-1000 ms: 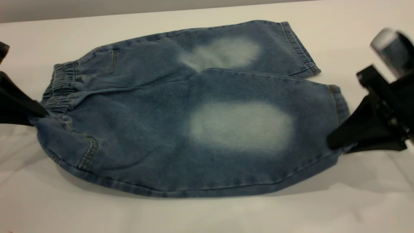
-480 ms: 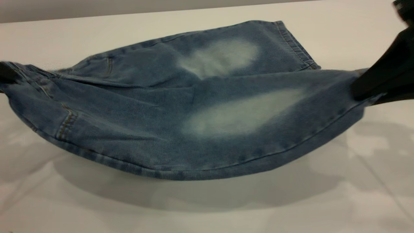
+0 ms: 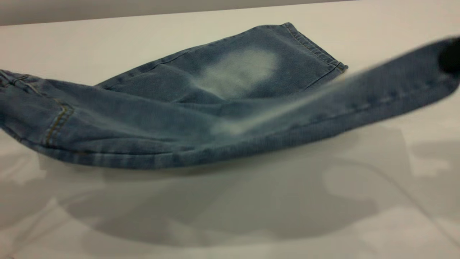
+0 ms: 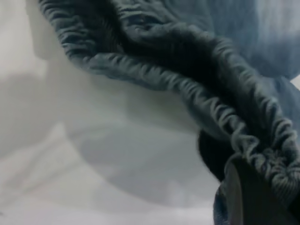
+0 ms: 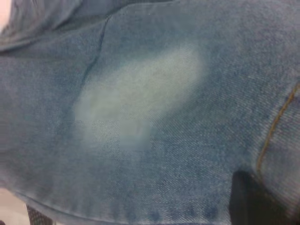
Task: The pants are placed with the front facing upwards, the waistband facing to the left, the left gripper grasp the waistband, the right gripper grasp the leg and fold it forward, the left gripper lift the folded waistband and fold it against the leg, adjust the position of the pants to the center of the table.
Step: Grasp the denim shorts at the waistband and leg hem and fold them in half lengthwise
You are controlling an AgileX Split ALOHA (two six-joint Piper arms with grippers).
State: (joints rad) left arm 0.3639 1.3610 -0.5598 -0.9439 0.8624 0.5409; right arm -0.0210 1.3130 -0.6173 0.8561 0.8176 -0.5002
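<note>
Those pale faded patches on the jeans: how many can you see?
2. One patch is on the far leg lying on the table; the other patch is on the lifted near leg, seen edge-on. Others may be hidden underneath.

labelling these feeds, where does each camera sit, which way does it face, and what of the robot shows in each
Exterior: low at the table's edge, facing across the pants; only the right tool's dark tip shows.
Left wrist: on the left arm, looking along its tool at the waistband.
Right wrist: on the right arm, close over the leg; a dark finger at the corner.
All three share the lifted pants.
</note>
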